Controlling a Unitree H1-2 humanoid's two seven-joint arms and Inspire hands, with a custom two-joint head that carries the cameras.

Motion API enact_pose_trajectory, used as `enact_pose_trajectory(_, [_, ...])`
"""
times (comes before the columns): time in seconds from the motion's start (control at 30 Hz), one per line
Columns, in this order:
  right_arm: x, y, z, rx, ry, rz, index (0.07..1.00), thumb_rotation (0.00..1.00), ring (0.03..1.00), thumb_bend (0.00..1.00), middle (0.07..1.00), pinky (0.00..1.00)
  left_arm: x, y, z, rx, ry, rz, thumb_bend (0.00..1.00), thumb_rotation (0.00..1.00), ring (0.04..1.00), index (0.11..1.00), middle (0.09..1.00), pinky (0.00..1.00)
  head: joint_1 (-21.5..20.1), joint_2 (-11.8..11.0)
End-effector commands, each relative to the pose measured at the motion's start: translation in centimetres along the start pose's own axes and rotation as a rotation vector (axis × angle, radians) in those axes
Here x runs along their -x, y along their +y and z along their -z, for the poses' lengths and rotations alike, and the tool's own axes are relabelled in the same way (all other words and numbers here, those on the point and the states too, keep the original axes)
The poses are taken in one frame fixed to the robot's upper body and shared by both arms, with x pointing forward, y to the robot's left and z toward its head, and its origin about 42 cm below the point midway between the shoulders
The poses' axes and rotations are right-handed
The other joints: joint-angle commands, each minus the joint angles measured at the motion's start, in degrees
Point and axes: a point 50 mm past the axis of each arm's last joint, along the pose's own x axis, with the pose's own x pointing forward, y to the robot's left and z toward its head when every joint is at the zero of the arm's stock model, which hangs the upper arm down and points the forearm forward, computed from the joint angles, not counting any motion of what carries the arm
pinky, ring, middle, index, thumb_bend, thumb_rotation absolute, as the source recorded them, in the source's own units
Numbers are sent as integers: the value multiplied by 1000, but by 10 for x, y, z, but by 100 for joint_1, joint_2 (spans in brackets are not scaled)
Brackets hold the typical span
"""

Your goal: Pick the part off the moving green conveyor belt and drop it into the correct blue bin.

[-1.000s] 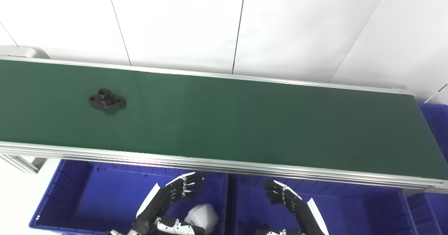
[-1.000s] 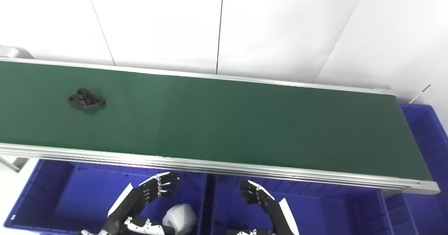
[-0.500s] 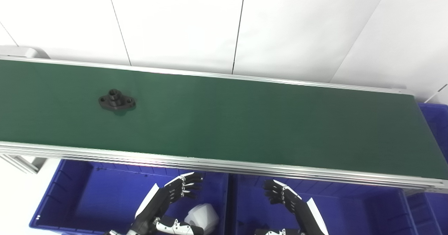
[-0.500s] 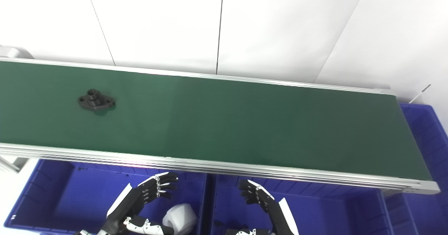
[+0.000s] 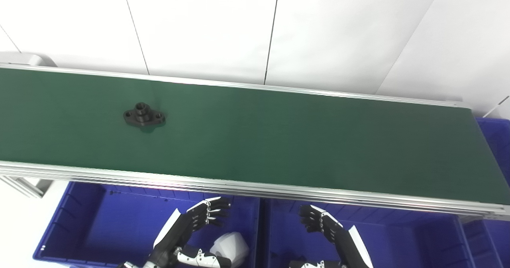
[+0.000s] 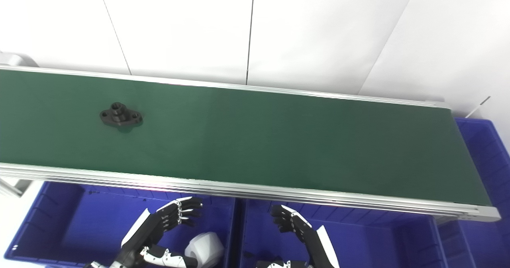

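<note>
Now the black part (image 5: 144, 116) has travelled a little more to the right on the green conveyor belt (image 5: 279, 140), closer to the robot. Below, the left hand (image 5: 207, 214) and the right hand (image 5: 316, 222) still wait over the 2 blue bins (image 5: 91, 220), fingers apart and empty, so picking is not yet begun.

You see a matt green conveyor belt (image 5: 279, 140) in brushed-metal rails (image 5: 255, 188), a dull black part (image 5: 144, 116) on it; below the rails, glossy blue plastic bins (image 5: 99, 220).
</note>
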Motion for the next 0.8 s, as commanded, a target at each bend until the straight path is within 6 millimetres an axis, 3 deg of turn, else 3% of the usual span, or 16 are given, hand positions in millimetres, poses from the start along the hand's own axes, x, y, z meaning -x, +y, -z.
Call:
enact_pose_trajectory(0.0, [-2,-5,-9,5,-56,14,807,158,765,809,788,725,-6,2,-9,-8,-64,-3,848,136,746,790,800,660,-12,11])
enact_pose_trajectory(0.77, [-2,-3,-9,-13,-55,18,813,130,767,792,780,727,-6,5,-11,-5,-71,-4,846,134,753,794,804,658,-70,90])
